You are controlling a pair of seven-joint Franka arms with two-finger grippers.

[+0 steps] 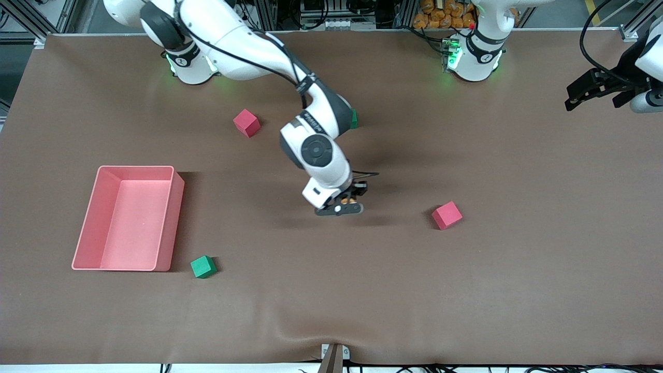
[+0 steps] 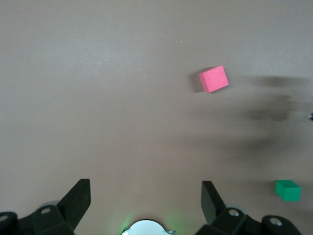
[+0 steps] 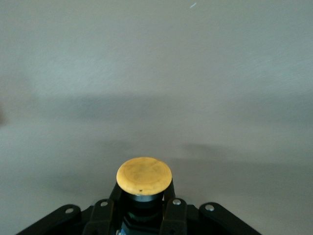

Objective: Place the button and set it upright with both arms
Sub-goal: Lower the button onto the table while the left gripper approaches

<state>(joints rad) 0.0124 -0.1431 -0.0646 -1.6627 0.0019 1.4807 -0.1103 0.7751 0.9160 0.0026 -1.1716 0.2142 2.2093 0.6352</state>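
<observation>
My right gripper (image 1: 348, 201) hangs low over the middle of the table, shut on the button (image 1: 351, 199). In the right wrist view the round orange cap (image 3: 144, 175) stands out past the black fingers (image 3: 172, 215), which clamp the black body; the right gripper (image 3: 144, 198) has only bare brown table in front of it. My left gripper (image 1: 580, 96) waits in the air at the left arm's end of the table. In the left wrist view it (image 2: 144, 188) is open and empty.
A pink tray (image 1: 171, 217) lies toward the right arm's end. Red cubes (image 1: 246, 123) (image 1: 446, 215) and a green cube (image 1: 202, 267) lie loose; another green cube (image 1: 354, 119) peeks from under the right arm. The left wrist view shows a red cube (image 2: 213, 79) and a green cube (image 2: 287, 190).
</observation>
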